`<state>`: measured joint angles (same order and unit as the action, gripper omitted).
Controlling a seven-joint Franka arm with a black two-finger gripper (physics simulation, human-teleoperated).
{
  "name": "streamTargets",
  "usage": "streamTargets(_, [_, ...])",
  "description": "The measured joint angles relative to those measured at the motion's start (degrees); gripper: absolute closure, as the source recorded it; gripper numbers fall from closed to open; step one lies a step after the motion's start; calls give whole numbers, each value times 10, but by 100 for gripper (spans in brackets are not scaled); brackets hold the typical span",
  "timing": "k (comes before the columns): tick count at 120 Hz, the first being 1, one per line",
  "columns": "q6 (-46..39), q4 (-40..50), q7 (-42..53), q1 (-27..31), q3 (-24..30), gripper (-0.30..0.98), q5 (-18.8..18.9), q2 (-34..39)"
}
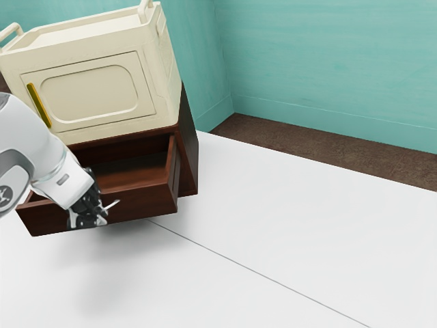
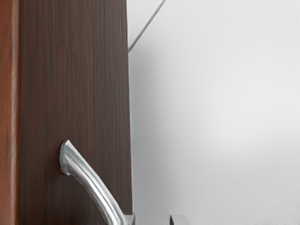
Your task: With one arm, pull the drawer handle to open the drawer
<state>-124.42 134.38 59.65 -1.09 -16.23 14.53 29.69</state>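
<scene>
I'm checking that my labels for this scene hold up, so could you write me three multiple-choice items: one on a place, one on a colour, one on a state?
1. Where is the cream rectangular box?
A) Beneath the dark brown wooden cabinet
B) On top of that cabinet
C) On the floor

2. What colour is the narrow bar on the box's front?
A) Red
B) Blue
C) Yellow

3. How is the dark brown wooden drawer?
A) Open
B) Fully shut
C) Upside down

Answers:
1. B: the box's base meets the cabinet's top.
2. C: the bar shows yellow against the cream.
3. A: the drawer juts out from the cabinet, its inside showing.
</scene>
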Motion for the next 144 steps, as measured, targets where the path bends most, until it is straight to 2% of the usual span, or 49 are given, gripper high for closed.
streamTargets(48, [30,-10,8,13,8,59,-6,24])
streamTargets(73, [93,-99,19,34,16,47,-14,43])
streamTargets(86, [158,-214,30,30,15,33,-42,-27])
streamTargets(103, [281,-434,40,30,16,17,-72,-185])
streamTargets(109, [319,-487,40,29,16,13,-86,-218])
streamTargets(125, [390,-520,25,31,13,7,-127,-242])
streamTargets(144, [431,-524,13,25,28,3,-142,-244])
